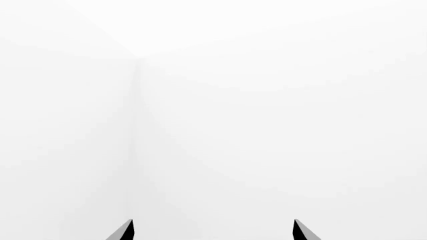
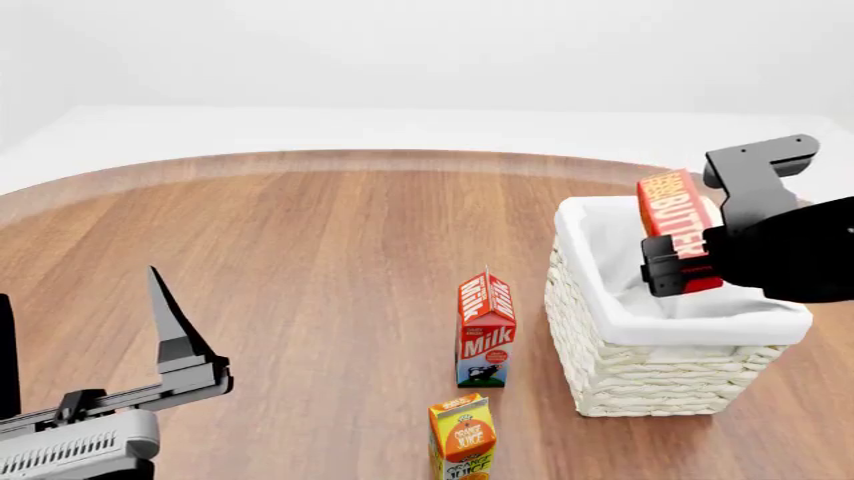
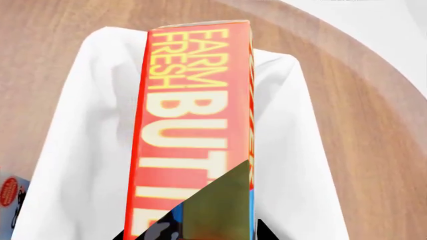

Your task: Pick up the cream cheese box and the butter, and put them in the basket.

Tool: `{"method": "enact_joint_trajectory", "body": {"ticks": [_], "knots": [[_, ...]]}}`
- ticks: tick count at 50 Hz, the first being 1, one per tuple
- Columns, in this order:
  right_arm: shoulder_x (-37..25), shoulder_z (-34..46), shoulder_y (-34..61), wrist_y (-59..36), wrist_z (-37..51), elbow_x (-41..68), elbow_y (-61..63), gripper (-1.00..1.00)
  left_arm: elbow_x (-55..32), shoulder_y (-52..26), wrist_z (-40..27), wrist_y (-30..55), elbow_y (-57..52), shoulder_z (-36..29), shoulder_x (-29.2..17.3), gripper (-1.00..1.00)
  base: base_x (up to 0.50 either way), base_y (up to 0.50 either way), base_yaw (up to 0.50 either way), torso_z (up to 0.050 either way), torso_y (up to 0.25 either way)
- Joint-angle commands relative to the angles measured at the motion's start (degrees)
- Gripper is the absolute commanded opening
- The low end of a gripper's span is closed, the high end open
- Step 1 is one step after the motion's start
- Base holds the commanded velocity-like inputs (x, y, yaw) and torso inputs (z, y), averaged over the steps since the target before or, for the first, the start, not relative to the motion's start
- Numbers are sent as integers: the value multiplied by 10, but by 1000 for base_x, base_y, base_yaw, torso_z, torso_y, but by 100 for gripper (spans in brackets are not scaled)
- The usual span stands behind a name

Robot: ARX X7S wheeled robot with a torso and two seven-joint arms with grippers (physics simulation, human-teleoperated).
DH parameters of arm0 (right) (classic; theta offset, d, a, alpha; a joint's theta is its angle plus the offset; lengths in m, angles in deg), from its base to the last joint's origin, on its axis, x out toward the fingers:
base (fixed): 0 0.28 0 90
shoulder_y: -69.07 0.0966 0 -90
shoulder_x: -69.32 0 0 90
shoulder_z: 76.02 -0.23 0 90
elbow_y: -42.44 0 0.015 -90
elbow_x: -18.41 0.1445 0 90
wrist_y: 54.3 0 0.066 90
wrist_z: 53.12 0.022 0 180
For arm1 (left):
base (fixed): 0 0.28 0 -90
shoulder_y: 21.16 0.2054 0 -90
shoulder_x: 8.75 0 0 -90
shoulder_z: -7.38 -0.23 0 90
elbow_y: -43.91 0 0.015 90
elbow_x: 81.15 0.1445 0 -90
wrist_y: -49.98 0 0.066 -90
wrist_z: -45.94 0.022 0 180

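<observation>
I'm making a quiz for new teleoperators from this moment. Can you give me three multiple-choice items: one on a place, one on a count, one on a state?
1. Where is the butter?
A. Lying on the table
B. Held above the basket
C. Beside the juice carton

2. How many cartons stand on the table?
A. Two
B. Three
C. Four

3. How does the left gripper stand?
A. Shut on a carton
B. Shut on the butter
C. Open, holding nothing

Answers:
1. B: the right gripper clamps it over the liner.
2. A: only the milk carton and the juice carton.
3. C: its fingertips sit apart with nothing between.
</observation>
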Motion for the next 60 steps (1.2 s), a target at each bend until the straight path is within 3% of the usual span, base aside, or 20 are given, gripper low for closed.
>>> {"method": "enact_joint_trajectory", "body": {"ticks": [1,4,5,30,49,60], "knots": [[12,-10,8,1,-11,-48,-13,-100,0,-1,0,-1,3,-1,0,100,0,0,0,0,0],[17,-8,7,2,-16,-53,-21,-100,1,-1,0,-2,3,-2,0,100,0,0,0,0,3],[17,-7,8,1,-18,-54,-21,100,1,-2,0,-2,3,-2,0,100,0,0,0,0,0],[-3,-17,27,-10,4,-49,27,100,1,-1,-2,-1,2,-3,-1,100,0,0,0,0,0],[-209,-91,125,-28,162,30,509,100,-2,4,-4,-4,-2,0,-4,100,0,0,0,0,0],[-301,-131,166,-22,219,78,666,100,0,6,-7,-2,-8,3,-6,100,0,0,0,0,0]]}}
